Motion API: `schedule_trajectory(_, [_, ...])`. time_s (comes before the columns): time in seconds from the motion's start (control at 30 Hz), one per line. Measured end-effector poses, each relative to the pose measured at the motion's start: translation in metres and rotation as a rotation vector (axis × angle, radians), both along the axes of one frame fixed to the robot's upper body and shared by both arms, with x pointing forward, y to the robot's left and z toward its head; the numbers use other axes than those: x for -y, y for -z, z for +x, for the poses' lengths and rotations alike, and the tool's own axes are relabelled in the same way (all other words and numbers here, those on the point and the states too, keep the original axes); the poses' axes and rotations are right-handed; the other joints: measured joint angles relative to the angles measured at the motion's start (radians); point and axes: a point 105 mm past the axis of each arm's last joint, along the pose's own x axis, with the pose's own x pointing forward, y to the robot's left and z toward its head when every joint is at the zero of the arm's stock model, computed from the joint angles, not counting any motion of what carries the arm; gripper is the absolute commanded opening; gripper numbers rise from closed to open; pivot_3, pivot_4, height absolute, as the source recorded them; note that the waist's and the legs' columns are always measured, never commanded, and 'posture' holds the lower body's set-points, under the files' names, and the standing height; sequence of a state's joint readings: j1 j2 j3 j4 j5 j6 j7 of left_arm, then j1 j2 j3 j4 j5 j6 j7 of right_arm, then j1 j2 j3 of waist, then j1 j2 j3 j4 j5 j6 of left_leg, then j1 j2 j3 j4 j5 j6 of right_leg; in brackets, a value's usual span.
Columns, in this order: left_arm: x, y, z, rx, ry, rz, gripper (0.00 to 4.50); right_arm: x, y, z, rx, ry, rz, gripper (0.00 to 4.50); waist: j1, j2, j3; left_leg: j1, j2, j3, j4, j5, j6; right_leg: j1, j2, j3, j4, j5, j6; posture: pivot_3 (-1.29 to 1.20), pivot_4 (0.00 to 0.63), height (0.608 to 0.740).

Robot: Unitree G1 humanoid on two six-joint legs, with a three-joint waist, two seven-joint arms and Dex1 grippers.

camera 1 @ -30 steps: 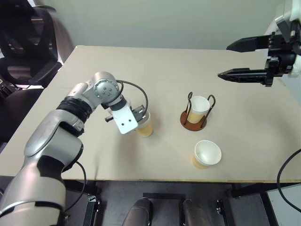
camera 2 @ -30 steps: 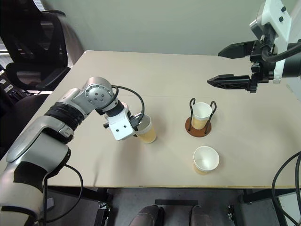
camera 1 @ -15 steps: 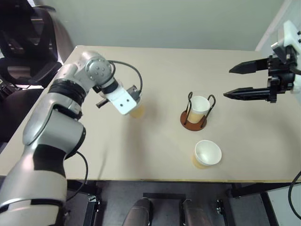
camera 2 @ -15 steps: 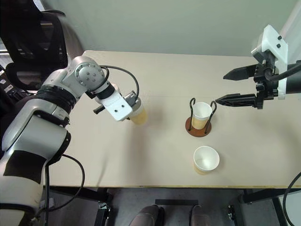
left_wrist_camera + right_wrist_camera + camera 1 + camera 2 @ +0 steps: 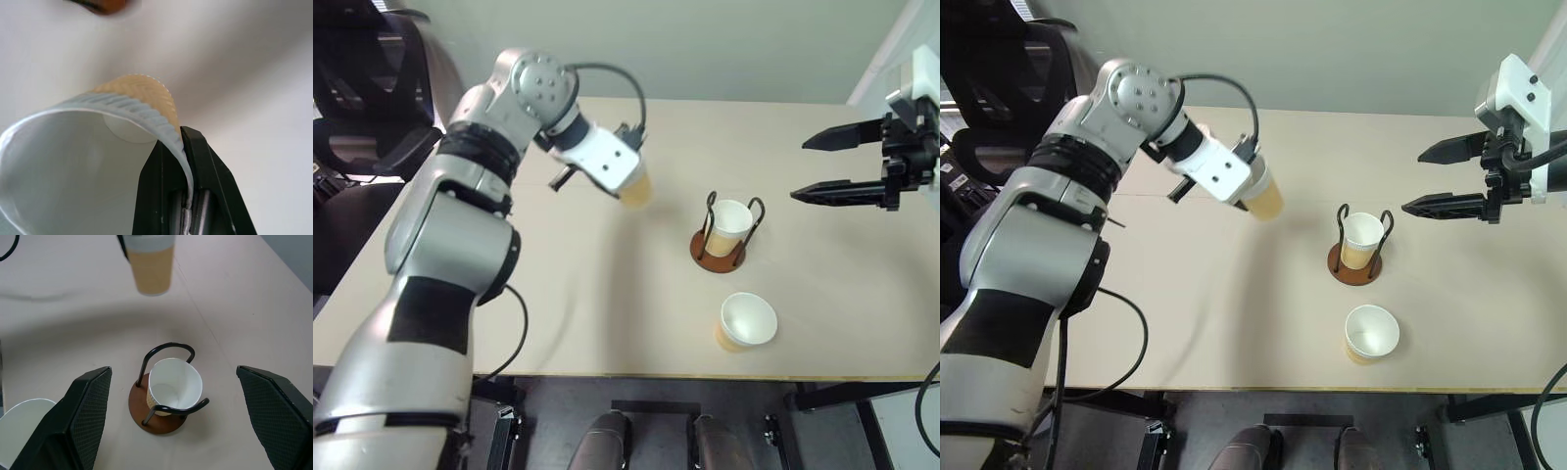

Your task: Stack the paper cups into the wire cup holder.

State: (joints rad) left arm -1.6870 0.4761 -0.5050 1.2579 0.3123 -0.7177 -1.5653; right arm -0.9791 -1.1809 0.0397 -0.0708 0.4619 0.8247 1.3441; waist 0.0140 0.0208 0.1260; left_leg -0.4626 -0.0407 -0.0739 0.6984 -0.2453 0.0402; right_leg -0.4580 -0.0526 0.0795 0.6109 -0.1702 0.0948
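Head views: left gripper carries a paper cup above the beige desk, clear of the wire holder already containing one; left wrist: fingers pinch its rim; right wrist: right gripper released, framing holder; office chair behind.

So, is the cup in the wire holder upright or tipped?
Upright: the cup stands mouth up between the holder's wire loops, and it looks empty.
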Motion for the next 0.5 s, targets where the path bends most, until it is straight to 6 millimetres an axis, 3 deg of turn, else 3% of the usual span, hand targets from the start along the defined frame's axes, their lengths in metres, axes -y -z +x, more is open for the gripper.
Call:
schedule_trajectory(0.3, [0.061,-0.032,-0.009,0.075,0.098,-0.118,0.07,0.010,0.003,0.001,-0.018,0.042,-0.030,4.16,0.001,0.000,0.000,0.000,0.001,0.001,0.000,-0.001,0.001,0.000,-0.002,0.003,0.000,-0.001,0.003,0.00,0.150,0.740])
schedule_trajectory(0.5, [0.073,-0.033,-0.013,0.070,0.123,-0.127,0.07,0.013,0.004,0.000,-0.024,0.056,-0.040,4.16,0.001,0.001,0.000,0.002,0.002,0.002,0.000,-0.001,0.002,0.001,-0.003,0.004,0.001,-0.002,0.004,0.00,0.150,0.740])
